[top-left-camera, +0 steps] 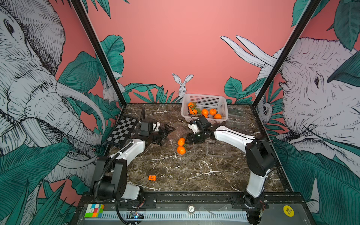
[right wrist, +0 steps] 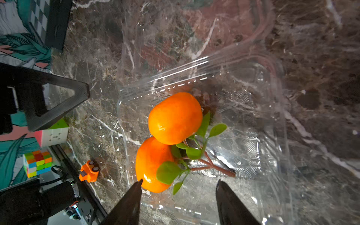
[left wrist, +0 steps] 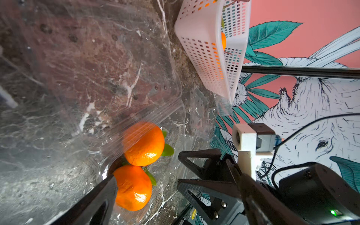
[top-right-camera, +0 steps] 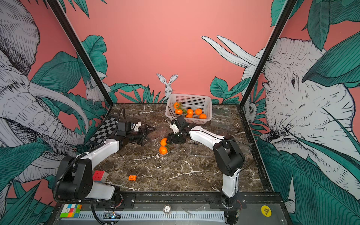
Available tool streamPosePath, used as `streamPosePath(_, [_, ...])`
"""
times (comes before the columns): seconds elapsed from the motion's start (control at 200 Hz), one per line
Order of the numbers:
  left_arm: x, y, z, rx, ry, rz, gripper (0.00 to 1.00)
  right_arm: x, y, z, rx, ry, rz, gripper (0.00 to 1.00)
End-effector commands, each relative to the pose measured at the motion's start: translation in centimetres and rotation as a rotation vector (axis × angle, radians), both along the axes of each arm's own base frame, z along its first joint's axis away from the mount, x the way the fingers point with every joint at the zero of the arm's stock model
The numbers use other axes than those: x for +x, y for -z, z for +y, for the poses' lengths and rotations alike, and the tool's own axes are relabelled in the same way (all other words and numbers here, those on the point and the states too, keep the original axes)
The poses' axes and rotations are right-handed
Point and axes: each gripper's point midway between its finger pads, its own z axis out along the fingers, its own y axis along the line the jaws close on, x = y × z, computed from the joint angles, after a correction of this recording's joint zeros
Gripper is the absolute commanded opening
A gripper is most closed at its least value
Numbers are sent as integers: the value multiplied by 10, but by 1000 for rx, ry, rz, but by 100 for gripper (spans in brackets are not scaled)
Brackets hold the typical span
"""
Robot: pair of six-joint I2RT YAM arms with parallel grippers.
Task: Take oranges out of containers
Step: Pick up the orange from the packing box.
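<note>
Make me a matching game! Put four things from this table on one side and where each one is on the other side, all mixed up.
Things
1. white perforated plastic basket
2. small flat orange square block
3. black-and-white chequered board
4. two round bright-orange fruits with green leaves

Places
A. alone near the front of the dark marble table
B. inside a clear plastic box, mid-table
C. at the table's back edge
D. at the table's left edge

Pairs: 1-C, 2-A, 3-D, 4-B.
</note>
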Motion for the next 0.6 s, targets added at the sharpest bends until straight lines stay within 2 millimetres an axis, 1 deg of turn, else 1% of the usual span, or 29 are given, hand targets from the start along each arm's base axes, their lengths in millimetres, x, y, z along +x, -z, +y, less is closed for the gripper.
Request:
streamPosePath(0.0, [1, -4, 3, -39, -55, -21, 99, 3, 9, 7, -47, -40, -35, 61])
streamPosePath(0.04, [0, 2, 3, -48, -68, -10, 99, 4, 12, 10, -50, -34, -35, 63])
streamPosePath(0.165, [3, 10, 2, -92, -97, 12, 99, 9, 19, 21, -48, -3, -33, 70])
streamPosePath(0.25, [5, 13, 1, -109, -104, 21, 99, 15, 24, 23, -66, 18, -43, 77])
streamPosePath(0.365, [5, 16, 1, -106, -102, 26, 99, 21, 25, 28, -56, 39, -58, 83])
streamPosePath(0.46, [5, 18, 1, -102, -100, 29, 99, 25, 27, 34, -47, 49, -59, 86])
streamPosePath(0.555, [5, 20, 1, -101, -99, 32, 99, 27, 38, 38, -71, 54, -50, 86])
streamPosePath(0.595, [5, 20, 1, -101, -99, 32, 99, 28, 41, 40, -74, 59, -48, 84])
